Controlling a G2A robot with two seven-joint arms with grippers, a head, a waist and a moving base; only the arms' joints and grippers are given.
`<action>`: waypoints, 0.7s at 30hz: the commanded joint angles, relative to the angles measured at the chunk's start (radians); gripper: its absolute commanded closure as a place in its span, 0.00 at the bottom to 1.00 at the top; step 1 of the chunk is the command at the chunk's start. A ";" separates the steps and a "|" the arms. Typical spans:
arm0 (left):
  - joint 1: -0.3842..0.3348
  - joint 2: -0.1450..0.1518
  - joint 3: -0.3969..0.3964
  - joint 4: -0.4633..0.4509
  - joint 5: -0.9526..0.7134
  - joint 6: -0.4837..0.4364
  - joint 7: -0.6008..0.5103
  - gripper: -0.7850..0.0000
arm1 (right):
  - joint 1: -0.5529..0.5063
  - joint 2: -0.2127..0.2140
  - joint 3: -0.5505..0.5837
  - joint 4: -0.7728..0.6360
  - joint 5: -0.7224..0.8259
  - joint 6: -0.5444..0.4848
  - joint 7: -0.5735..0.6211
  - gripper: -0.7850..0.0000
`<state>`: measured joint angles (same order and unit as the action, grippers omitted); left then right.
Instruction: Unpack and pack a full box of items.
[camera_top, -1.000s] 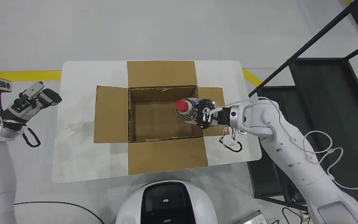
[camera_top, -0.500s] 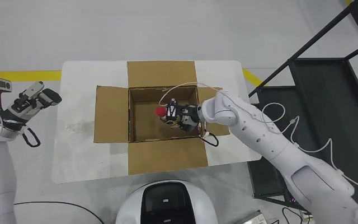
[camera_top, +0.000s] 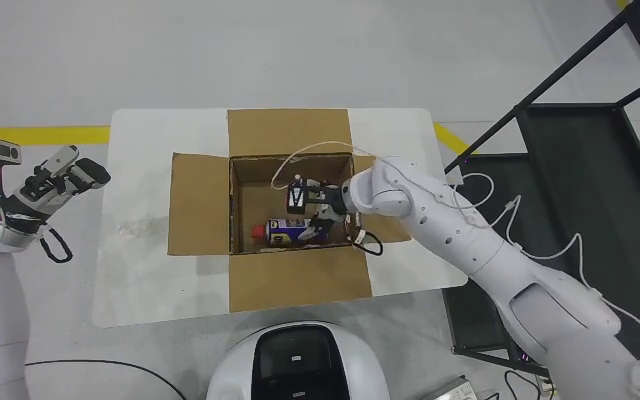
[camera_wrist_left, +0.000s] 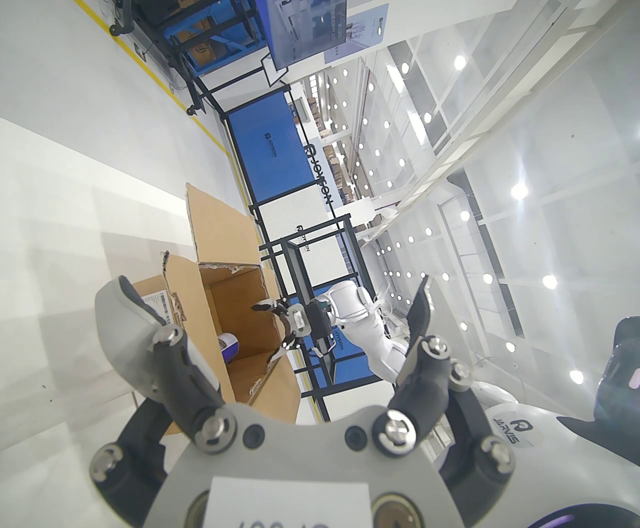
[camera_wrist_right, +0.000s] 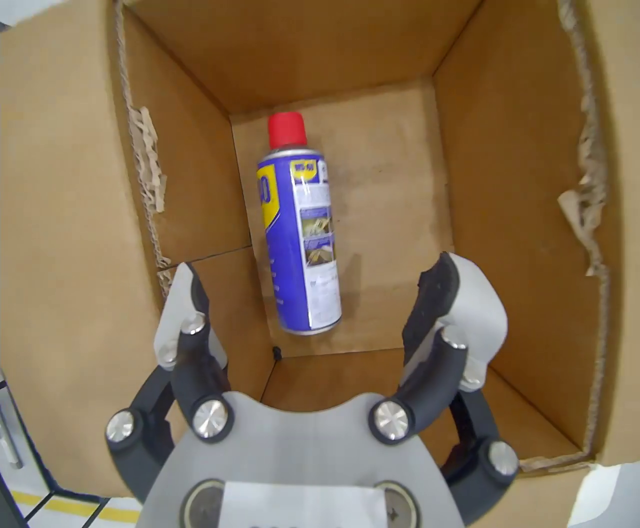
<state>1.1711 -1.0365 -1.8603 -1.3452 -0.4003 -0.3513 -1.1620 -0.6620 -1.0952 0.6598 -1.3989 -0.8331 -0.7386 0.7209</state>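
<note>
1 spray can (camera_wrist_right: 300, 235) lies on its side in the box (camera_wrist_right: 500, 150); the right gripper (camera_wrist_right: 314, 275) hangs near it, spread wide (nothing held).

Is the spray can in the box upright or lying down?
Lying down: the spray can rests lengthwise on the box floor, its side label facing up.

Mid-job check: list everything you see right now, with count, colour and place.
Cardboard box: one, brown, flaps open, mid-table.
Spray can: one, blue with red cap, lying on its side on the box floor.
Table: one, white, under the box.
Floor line: one, yellow, beside the table.
Metal rack: one, black, right of the table.
Left gripper: one, grey and black, jaws open, off the table's left edge.
Right gripper: one, grey and black, jaws open, over the box opening, above the can.
</note>
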 joint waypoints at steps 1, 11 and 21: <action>0.000 0.000 0.000 0.000 0.000 0.000 0.000 0.00 | -0.025 0.017 0.053 -0.040 -0.002 0.005 -0.038 0.00; 0.000 0.000 0.000 0.000 0.000 0.000 0.000 0.00 | -0.411 0.154 0.511 -0.237 -0.003 -0.014 -0.244 0.00; 0.000 0.000 0.000 0.000 0.000 0.000 0.000 0.00 | -0.828 0.217 0.895 -0.324 -0.184 0.000 -0.444 0.00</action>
<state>1.1711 -1.0365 -1.8603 -1.3452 -0.4003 -0.3513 -1.1620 -1.4558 -0.8802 1.5265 -1.7268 -1.0087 -0.7438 0.2930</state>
